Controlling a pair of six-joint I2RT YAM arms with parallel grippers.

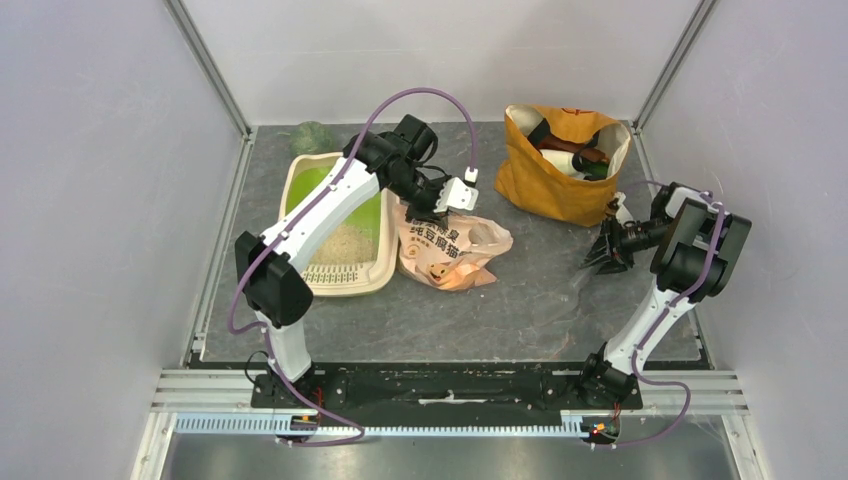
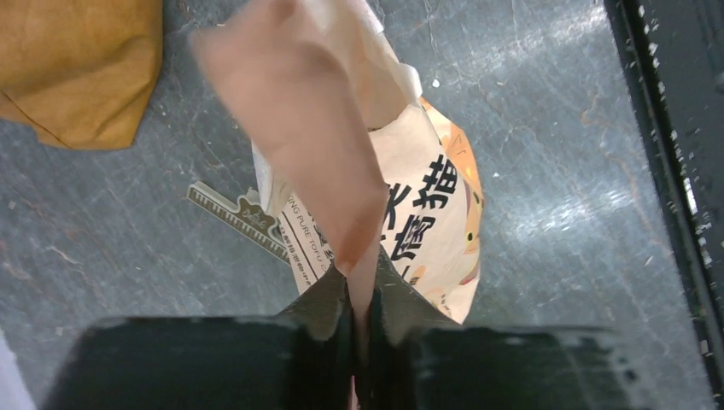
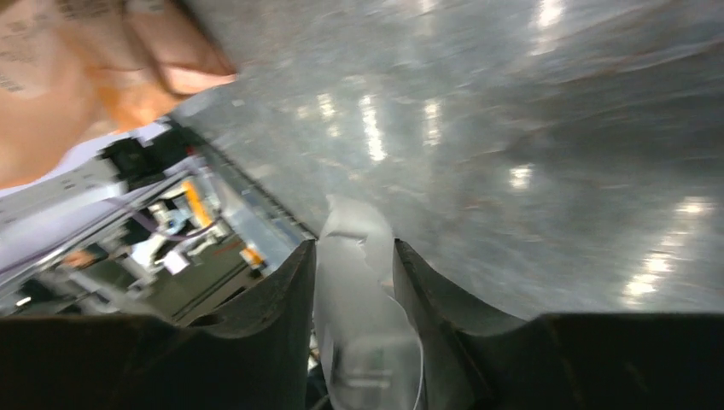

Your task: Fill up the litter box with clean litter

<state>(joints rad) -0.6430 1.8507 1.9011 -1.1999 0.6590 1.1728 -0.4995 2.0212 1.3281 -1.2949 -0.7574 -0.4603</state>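
The cream litter box (image 1: 300,178), green inside, lies at the left of the mat. A pale heap of clean litter (image 1: 345,243) sits in its near half, by the slotted ledge. The peach-orange printed bag (image 1: 450,245) slumps right beside the box. My left gripper (image 1: 437,203) is above it, shut on the bag's upper edge. In the left wrist view that gripper (image 2: 360,278) pinches a fold of the bag (image 2: 427,222). My right gripper (image 1: 600,252) hovers low at the right. In its wrist view the right gripper (image 3: 354,248) has a clear plastic piece (image 3: 363,299) between its opening fingers.
A mustard-yellow fabric bag (image 1: 560,165) with bottles in it stands at the back right, and its corner shows in the left wrist view (image 2: 77,68). A green lump (image 1: 312,137) lies behind the box. A small flat ruler with a shaped edge lies on the mat beside the bag.
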